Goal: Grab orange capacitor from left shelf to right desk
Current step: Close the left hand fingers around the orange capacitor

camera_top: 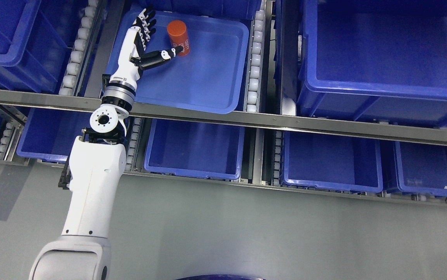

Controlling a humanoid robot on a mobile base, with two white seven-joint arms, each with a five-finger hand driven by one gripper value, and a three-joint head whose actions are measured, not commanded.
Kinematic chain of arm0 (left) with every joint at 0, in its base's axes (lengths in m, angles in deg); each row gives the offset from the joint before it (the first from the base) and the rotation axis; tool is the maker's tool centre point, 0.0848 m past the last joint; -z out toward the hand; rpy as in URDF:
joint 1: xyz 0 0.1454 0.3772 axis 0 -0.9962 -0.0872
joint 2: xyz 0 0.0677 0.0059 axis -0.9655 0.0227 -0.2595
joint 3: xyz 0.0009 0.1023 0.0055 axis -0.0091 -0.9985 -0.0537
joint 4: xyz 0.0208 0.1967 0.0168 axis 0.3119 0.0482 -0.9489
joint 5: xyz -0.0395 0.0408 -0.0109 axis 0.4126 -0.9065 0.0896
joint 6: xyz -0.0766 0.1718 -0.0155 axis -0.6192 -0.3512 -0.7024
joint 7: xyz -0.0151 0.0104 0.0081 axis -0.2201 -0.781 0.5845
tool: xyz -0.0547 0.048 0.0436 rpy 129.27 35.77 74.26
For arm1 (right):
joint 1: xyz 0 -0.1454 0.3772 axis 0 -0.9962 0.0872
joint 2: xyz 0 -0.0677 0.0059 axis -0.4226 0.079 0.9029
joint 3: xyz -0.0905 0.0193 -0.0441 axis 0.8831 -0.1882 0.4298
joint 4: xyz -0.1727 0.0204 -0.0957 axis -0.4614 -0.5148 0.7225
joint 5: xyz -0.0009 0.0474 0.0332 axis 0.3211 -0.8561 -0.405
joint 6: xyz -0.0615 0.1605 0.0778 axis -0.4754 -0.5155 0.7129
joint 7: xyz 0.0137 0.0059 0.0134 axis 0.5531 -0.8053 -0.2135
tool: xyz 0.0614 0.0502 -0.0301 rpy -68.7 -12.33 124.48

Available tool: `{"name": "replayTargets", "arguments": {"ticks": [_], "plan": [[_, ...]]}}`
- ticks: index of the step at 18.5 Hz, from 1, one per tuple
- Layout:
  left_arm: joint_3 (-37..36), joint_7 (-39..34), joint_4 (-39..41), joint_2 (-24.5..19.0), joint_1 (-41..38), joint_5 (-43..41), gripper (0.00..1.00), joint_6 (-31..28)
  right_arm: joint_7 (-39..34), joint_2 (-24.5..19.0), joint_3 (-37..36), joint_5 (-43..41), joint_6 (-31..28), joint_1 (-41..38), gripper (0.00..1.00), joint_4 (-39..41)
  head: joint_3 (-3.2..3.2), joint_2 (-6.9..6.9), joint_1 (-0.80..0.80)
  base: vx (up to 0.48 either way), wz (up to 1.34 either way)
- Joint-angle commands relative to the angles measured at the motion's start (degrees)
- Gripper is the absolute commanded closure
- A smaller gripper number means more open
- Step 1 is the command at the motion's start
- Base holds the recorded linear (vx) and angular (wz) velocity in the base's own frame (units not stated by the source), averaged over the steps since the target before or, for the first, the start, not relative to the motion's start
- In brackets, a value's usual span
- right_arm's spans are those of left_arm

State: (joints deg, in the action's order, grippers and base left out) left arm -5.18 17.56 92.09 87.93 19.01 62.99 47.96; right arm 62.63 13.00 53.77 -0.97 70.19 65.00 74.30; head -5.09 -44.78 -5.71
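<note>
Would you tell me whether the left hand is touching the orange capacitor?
Cannot tell: in the head view the left hand's thumb tip overlaps the orange capacitor, while its fingers stay spread beside it.

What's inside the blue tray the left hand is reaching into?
One orange capacitor, standing near the middle of the tray's back half, and the left hand, open beside it. The tray floor under the hand and forearm is hidden.

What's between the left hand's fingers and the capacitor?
Head view: only bare tray floor between the left hand's fingers and the capacitor; the thumb tip reaches its lower end.
</note>
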Motion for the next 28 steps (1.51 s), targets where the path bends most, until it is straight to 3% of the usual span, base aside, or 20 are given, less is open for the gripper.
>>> {"name": "replayTargets", "arguments": {"ticks": [1, 10, 15, 18, 22, 24, 28], "plan": [[-8.97, 0.63, -4.72, -0.92, 0.87, -0.85, 0.0, 0.05, 0.05, 1.0, -0.62, 0.0, -0.02, -1.94, 0.0, 1.32, 0.0, 0.0, 0.0, 0.156, 0.01], [-8.01, 1.77, -5.43, -0.92, -1.23, -3.22, 0.09, 0.57, 0.05, 1.0, -0.62, 0.0, -0.02, -1.94, 0.0, 1.32, 0.0, 0.0, 0.0, 0.153, -0.06], [-5.29, 1.86, -4.55, -0.92, -2.56, -3.13, 0.34, 4.35, 0.05, 1.0, -0.7, 0.0, -0.02, -1.94, 0.0, 1.32, 0.0, 0.0, 0.0, 0.023, 0.0], [-2.39, 1.95, -4.55, -0.92, -3.35, -3.05, 0.61, 7.68, 0.05, 1.0, -0.7, 0.0, -0.02, -1.94, 0.0, 1.32, 0.0, 0.0, 0.0, 0.0, 0.0], [-1.51, 1.86, -4.72, -0.92, -3.44, -2.78, 0.79, 10.23, 0.05, 1.0, -0.62, 0.0, -0.02, -1.94, 0.0, 1.32, 0.0, 0.0, 0.0, 0.001, -0.01], [-0.63, 1.95, -4.72, -0.92, -3.61, -2.26, 0.98, 12.69, -0.04, 1.0, -0.62, 0.0, -0.02, -1.94, 0.0, 1.32, 0.0, 0.0, 0.0, 0.005, -0.02], [-0.97, 1.95, -1.58, -0.92, -3.61, 5.1, 0.99, 15.77, 0.05, 1.0, -0.62, 0.0, -0.02, -1.94, 0.0, 1.32, 0.0, 0.0, 0.0, 0.002, -0.01]]}}
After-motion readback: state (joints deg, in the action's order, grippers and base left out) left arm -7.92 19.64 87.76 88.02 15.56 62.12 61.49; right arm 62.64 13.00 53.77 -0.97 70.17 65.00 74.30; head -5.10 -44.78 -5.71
